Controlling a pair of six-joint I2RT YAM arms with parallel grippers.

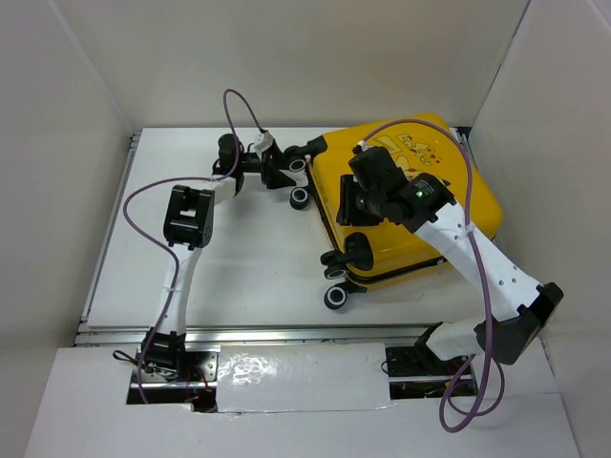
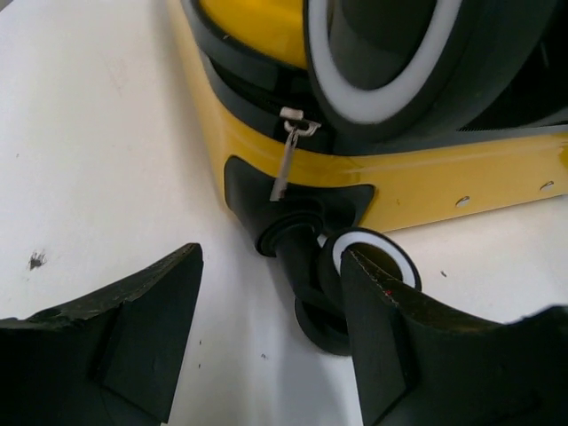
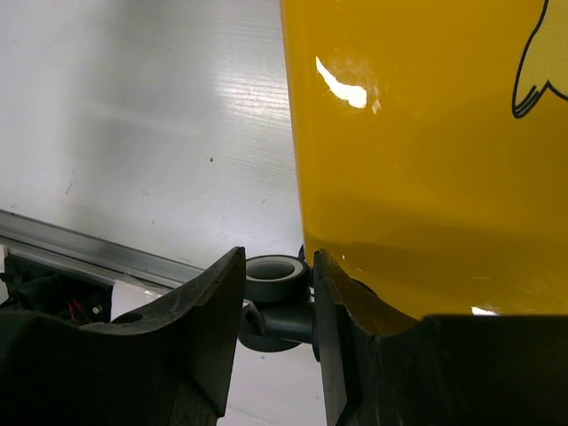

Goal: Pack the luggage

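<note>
The luggage (image 1: 477,200) is a bright-yellow hard-shell suitcase lying flat and closed at the table's back right, with a cartoon on its lid. My left gripper (image 1: 286,172) is at its far-left corner, low by the wheels. In the left wrist view the left gripper (image 2: 271,257) is open, a black-and-white wheel (image 2: 373,253) just beyond its right finger, and a metal zipper pull (image 2: 286,160) hangs on the yellow shell (image 2: 444,182). My right gripper (image 1: 351,215) hovers over the lid's left edge. In the right wrist view the right gripper (image 3: 278,257) is open, one finger over the lid (image 3: 426,160), a wheel (image 3: 275,280) beyond the gap.
White walls close in the table on the left, back and right. A metal rail (image 1: 286,334) runs along the near edge, with a white cover board (image 1: 296,377) in front of it. Two more suitcase wheels (image 1: 336,298) (image 1: 300,197) stick out to the left.
</note>
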